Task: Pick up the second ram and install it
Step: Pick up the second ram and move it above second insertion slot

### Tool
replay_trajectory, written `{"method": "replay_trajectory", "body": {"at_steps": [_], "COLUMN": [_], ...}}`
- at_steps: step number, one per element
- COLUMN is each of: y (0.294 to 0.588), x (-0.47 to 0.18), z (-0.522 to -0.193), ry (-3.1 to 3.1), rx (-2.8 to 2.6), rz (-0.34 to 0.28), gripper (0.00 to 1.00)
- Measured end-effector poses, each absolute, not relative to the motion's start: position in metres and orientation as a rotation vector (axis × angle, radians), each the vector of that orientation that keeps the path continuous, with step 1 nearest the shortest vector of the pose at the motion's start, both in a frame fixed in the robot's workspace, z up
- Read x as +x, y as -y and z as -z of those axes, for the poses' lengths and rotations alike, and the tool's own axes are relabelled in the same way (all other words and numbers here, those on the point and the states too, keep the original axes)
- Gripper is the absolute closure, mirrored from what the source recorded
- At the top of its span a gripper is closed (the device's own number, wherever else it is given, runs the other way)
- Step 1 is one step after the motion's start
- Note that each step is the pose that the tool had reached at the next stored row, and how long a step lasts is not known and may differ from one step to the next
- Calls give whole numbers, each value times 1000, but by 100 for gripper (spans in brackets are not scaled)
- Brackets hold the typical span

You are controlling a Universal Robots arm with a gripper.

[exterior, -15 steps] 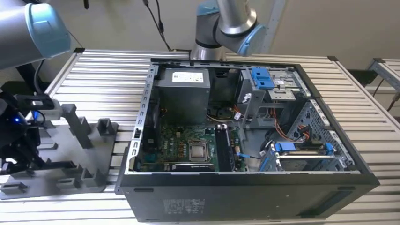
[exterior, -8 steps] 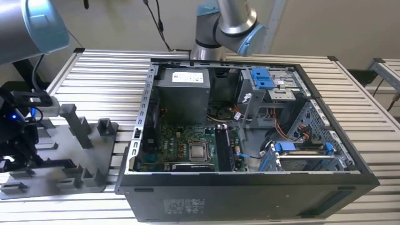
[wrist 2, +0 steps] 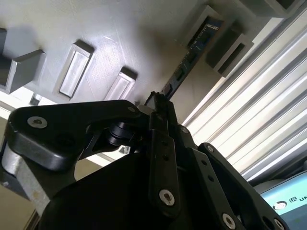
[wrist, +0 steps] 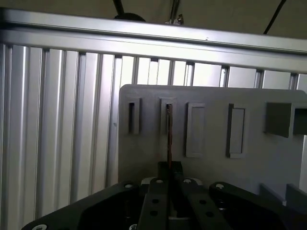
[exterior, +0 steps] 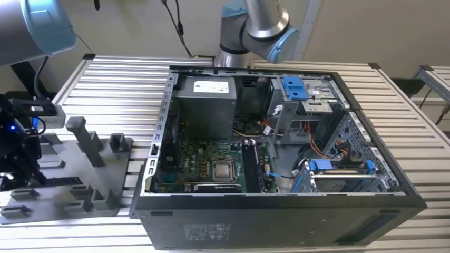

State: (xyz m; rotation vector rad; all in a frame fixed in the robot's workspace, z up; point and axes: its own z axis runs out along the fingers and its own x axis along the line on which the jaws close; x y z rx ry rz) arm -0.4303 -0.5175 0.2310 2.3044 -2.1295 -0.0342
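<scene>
The second ram (wrist 2: 180, 72) is a thin blue strip with black chips. It hangs edge-up just above a slot of the grey fixture tray (wrist 2: 129, 33), with its far end over a raised holder. In the first wrist view the ram (wrist: 169, 134) appears as a narrow dark line running from over a slot to my fingers. My gripper (wrist 2: 158, 103) (wrist: 170, 167) is shut on the strip's near end. In the exterior view the gripper (exterior: 25, 168) hangs over the tray (exterior: 77, 197) at the exterior view's left.
An open computer case (exterior: 281, 211) stands in the middle of the slatted metal table (exterior: 113, 74), motherboard and processor (exterior: 223, 170) exposed. Light-blue drive clips (exterior: 295, 87) sit at its far side. Upright posts (exterior: 88, 137) rise from the tray. The arm's base (exterior: 246, 31) stands behind the case.
</scene>
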Motion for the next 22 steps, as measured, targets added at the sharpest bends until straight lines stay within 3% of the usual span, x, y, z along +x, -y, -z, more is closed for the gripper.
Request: {"method": "replay_trajectory", "body": {"at_steps": [22], "y": [517], "x": [-430], "z": [-258], "ry": [2130], "rx": [2304], "rz": [34], "gripper": [86]}}
